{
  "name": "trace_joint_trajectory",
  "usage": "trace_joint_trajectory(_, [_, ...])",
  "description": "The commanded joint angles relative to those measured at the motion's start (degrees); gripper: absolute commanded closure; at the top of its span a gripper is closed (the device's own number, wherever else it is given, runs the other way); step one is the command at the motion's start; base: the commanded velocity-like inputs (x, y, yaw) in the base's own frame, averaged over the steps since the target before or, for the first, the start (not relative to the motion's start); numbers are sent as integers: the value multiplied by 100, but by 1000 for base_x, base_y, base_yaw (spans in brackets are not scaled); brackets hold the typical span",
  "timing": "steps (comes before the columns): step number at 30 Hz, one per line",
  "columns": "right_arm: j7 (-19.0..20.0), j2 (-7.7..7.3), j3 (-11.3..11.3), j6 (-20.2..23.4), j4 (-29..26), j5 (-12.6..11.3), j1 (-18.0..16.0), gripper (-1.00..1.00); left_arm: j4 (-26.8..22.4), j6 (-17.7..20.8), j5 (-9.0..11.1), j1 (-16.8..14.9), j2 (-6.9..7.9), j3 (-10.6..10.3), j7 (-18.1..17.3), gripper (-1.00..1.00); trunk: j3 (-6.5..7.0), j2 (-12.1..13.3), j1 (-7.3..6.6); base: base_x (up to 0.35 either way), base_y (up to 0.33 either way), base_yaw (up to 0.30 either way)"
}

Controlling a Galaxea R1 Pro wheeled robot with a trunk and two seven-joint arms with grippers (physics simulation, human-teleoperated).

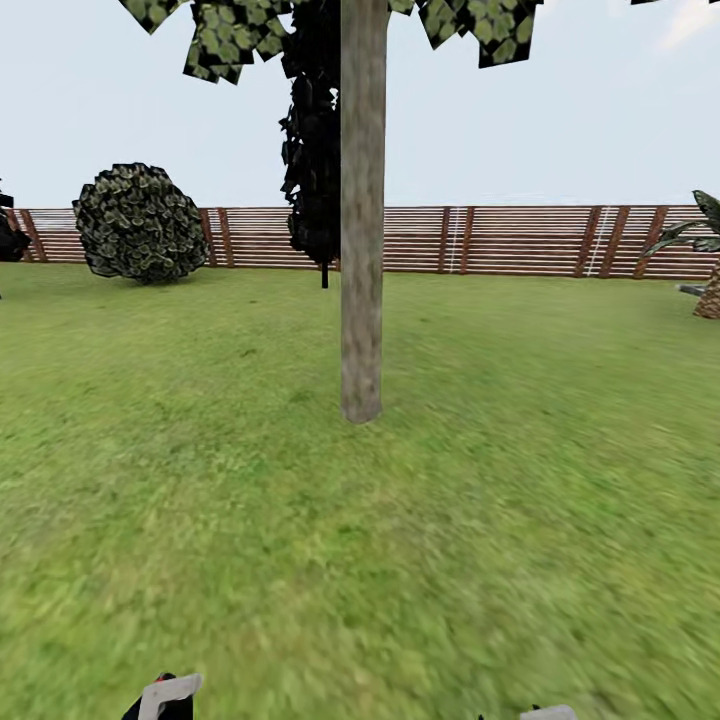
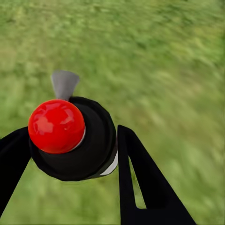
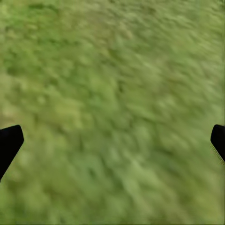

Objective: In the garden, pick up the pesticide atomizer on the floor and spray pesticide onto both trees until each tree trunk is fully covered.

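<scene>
The left end effector [image 2: 70, 154] is clamped around the pesticide atomizer [image 2: 75, 138] below its red cap; rigid, light, probably slippery plastic. The right end effector [image 3: 112, 140] is spread apart.

Tree trunk [image 1: 361, 220] stands on the grass [image 1: 500, 500], fence [image 1: 500, 240] behind.

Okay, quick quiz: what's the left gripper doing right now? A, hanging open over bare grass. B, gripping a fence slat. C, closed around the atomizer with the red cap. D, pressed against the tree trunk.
C: in the left wrist view the left gripper has its black fingers on either side of the pesticide atomizer, over the grass.
</scene>
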Motion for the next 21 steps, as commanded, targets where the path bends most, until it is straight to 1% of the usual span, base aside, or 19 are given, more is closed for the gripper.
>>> trace_joint_trajectory(1, [1,-1,0,0,1,0,0,-100,-1,4,-1,0,0,0,1,100,0,0,0,339,0,0])
trace_joint_trajectory(21, [2,2,9,0,-1,0,0,-100,-1,3,-1,0,0,0,8,100,0,0,0,339,0,0])
